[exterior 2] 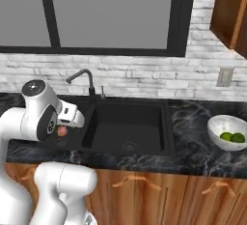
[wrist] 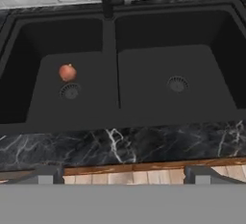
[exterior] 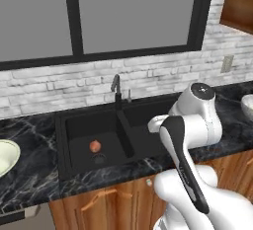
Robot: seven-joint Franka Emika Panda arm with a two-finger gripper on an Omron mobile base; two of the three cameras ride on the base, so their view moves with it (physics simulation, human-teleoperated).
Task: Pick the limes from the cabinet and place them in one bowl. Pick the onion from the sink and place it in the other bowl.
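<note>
Limes [exterior 2: 232,136] sit in one bowl [exterior 2: 215,124]; onion [wrist: 67,72] step next: claw [wrist: 123,175], wide and empty, must descend into sink [wrist: 144,69] left basin.

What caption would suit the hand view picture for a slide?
Small reddish-brown onion resting beside the round drain in the left basin of the black double sink.

The sink [wrist: 144,74] looked matt black, maybe a stone composite, with a slim dark metal tap [exterior: 116,90]. The counter [wrist: 120,146] was glossy black marble with white veins. The lower cupboards [exterior 2: 159,195] were warm polished wood. The wall [exterior: 148,76] was rough whitish brick. The onion [wrist: 67,72] had smooth reddish skin.
</note>
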